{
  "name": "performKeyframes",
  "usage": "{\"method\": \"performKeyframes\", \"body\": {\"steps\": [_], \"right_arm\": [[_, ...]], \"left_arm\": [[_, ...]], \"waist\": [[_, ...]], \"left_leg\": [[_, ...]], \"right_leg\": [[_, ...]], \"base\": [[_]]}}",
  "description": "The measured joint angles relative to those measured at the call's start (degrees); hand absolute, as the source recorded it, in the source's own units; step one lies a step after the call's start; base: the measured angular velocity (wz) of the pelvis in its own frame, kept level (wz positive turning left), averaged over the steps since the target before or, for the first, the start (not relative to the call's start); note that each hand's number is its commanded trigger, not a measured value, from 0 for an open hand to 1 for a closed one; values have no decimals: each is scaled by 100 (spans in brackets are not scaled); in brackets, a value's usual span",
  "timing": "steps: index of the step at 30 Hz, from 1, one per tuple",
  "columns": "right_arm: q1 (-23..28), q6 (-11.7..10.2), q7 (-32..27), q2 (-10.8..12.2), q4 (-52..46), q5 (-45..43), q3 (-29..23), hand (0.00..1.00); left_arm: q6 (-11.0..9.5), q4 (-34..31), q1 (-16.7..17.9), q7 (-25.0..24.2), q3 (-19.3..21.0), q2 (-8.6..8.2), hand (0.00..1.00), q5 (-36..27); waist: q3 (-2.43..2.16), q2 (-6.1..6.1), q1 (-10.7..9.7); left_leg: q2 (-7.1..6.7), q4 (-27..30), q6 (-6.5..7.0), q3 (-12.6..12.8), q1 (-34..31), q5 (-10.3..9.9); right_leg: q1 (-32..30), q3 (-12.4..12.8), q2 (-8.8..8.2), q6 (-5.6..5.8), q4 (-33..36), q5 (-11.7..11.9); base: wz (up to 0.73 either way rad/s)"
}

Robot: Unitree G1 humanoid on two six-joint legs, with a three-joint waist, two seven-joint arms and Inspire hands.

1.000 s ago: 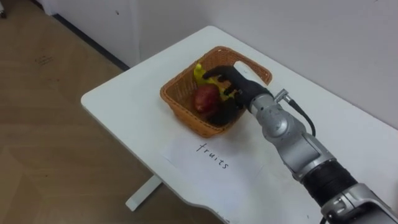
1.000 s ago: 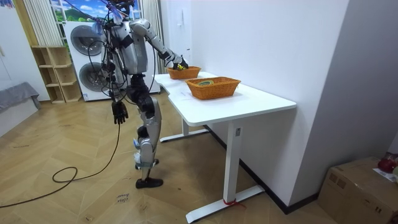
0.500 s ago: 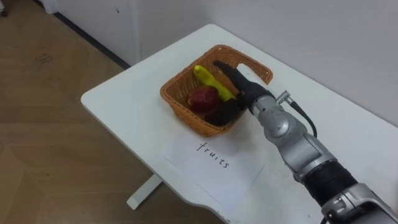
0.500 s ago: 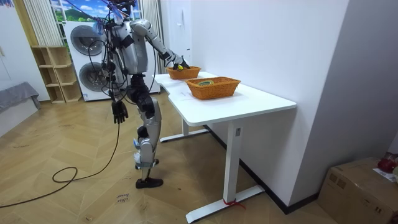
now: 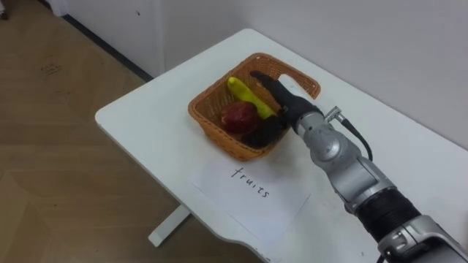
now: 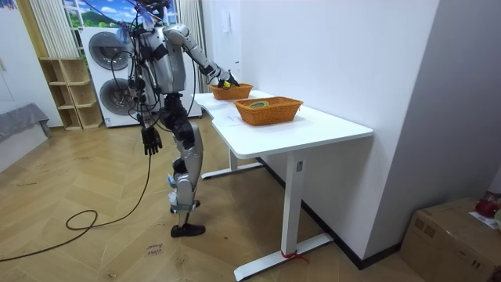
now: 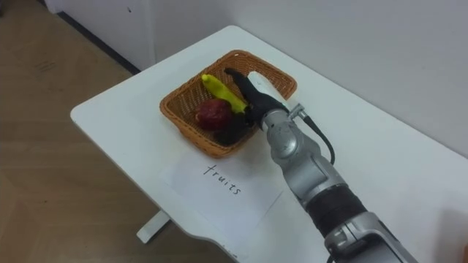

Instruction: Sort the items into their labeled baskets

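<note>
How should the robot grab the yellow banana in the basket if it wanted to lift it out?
Probably from straight above, pinching the banana across its thin middle. It lies flat and long in the basket, whose walls block the sides, and the red fruit sits close beside it. The open right hand is over its near end.

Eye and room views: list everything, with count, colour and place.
table: one, white, by wall
fruit basket: one, brown wicker, on table's end
second basket: one, brown wicker, nearer room camera
banana: one, yellow, in fruit basket
red fruit: one, in fruit basket beside banana
paper: one, white, before fruit basket
washing machines: two, white, stacked behind robot
cardboard box: one, brown, on floor
right hand: dark, open over fruit
left hand: dark, at robot's side
</note>
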Motion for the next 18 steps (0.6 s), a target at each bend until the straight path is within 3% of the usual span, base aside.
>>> {"method": "performKeyframes", "body": {"steps": [9, 18], "right_arm": [[0, -66, -332, -8, -222, 12, -129, 0], [1, -119, -805, -46, -612, 254, -481, 0]], "left_arm": [[-24, 92, 0, 12, -94, 36, 0, -3], [-30, 89, 16, 46, -91, 27, 0, -5]], "waist": [[-4, 31, -234], [-2, 206, -468]], "left_leg": [[-2, 0, 1, 5, 6, 1], [6, -9, 5, 44, 68, 2]], "right_leg": [[5, 13, -3, 0, 6, 0], [41, 58, -4, 0, 7, 0]], "base": [[0], [-2]]}}
